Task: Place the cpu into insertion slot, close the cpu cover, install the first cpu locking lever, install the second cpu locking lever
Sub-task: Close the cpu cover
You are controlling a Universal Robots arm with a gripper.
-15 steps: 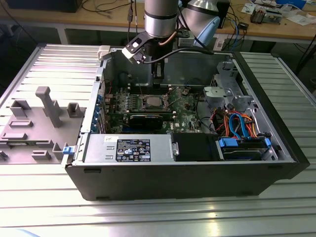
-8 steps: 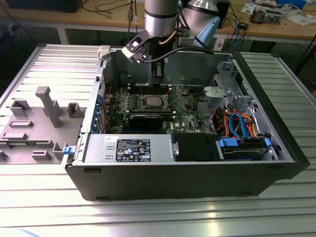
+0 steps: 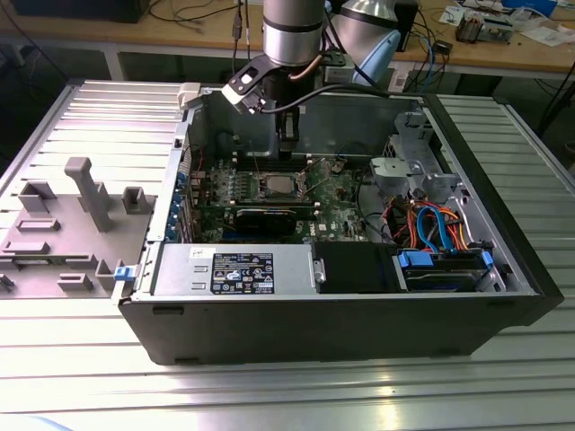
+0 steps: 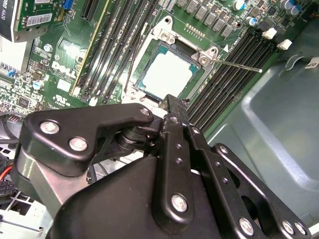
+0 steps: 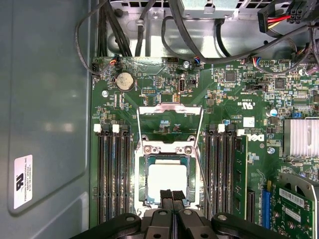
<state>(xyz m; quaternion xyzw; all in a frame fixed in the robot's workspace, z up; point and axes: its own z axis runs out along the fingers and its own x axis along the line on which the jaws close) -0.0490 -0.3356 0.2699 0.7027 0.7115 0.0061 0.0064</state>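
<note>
- The gripper (image 5: 172, 195) has its two finger pads (image 5: 166, 195) pressed together with nothing between them. In the exterior view it (image 3: 287, 145) hangs inside the open computer case (image 3: 359, 314).
- The cpu (image 5: 167, 180) lies flat in the insertion slot (image 5: 141, 184), silver top up, right under the fingertips. In the first wrist view the pads overlap its nearer edge, and whether they touch it cannot be told.
- In the second wrist view the fingertip end of the gripper (image 4: 174, 103) sits just beside one edge of the cpu (image 4: 166, 74).
- The cpu cover (image 5: 169, 107) is swung open on the far side of the cpu from the gripper, with green board showing through its window.
- A thin locking lever (image 5: 200, 172) runs beside the slot, unlatched, just off to one side of the fingers.
</note>
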